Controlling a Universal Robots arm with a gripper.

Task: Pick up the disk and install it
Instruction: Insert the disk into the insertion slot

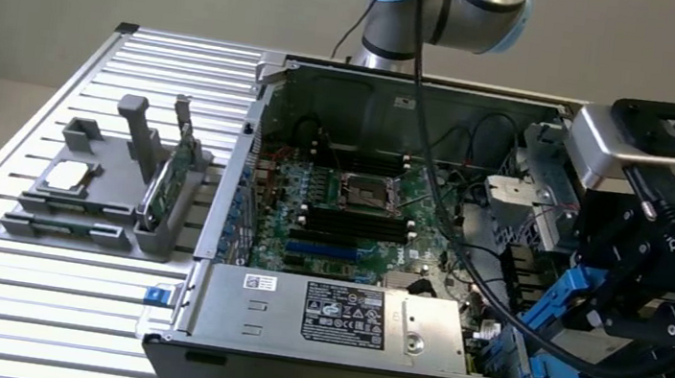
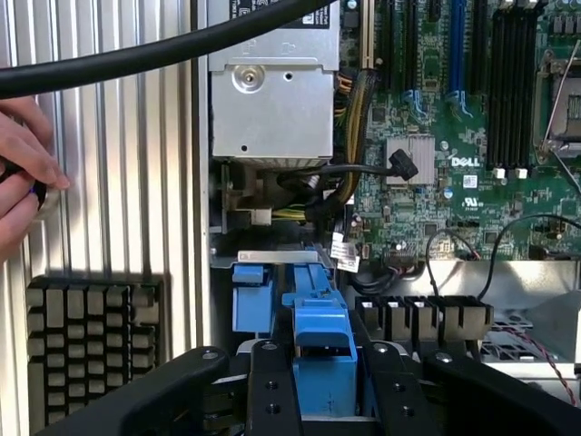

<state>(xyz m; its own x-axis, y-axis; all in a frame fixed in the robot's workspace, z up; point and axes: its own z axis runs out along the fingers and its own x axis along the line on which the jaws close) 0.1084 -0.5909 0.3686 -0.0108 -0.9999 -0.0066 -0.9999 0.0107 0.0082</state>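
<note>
The disk shows as a bright blue plastic carrier edge-on between my two black fingers. My gripper is opening around the disk, low over the drive bay of the open computer case. In the exterior view the gripper hangs inside the case's corner on that view's right, with the blue carrier beside it. A second blue carrier piece sits in the bay just next to the first one. The drive's metal body is hidden by the fingers.
A silver power supply sits next to the bay, with the green motherboard beyond. Thick black cables loop around my wrist. A grey fixture holds a chip and a green card. A person's hand and a keyboard lie outside the case.
</note>
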